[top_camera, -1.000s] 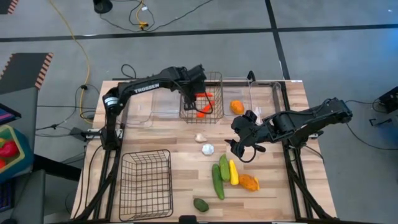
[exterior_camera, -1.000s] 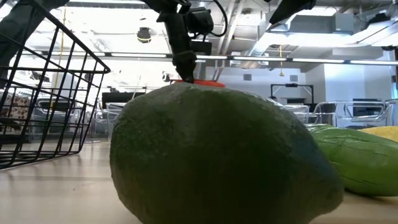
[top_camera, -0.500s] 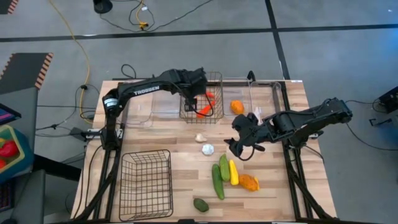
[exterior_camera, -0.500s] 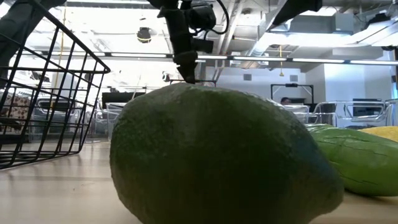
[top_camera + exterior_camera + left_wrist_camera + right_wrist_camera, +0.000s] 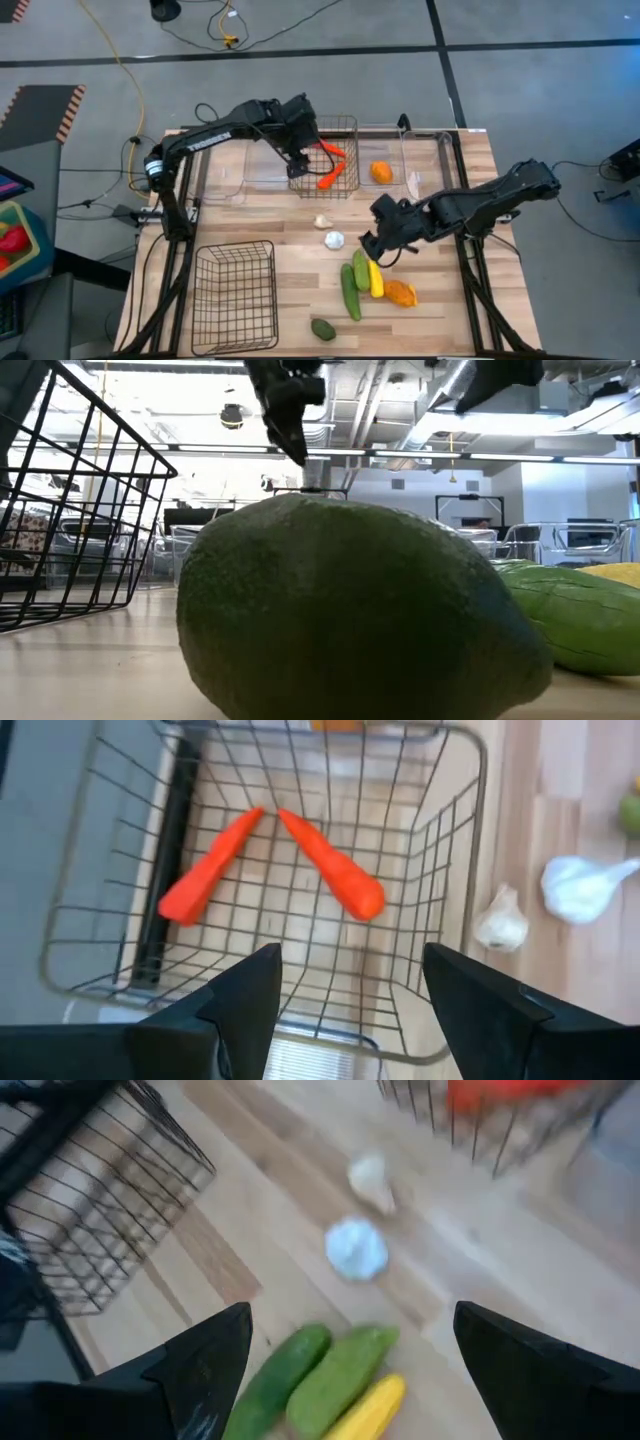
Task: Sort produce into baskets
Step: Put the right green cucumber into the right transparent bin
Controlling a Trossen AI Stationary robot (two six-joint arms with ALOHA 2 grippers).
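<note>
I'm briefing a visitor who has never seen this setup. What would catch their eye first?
Probably the two red-orange carrots lying in the small wire basket at the table's far edge, with the open left gripper at its left rim. Next, the green cucumbers and yellow squash side by side near the front, with the open right gripper just beside them.

Left gripper hangs open, empty; right gripper gapes wide (apparently high over the table).
</note>
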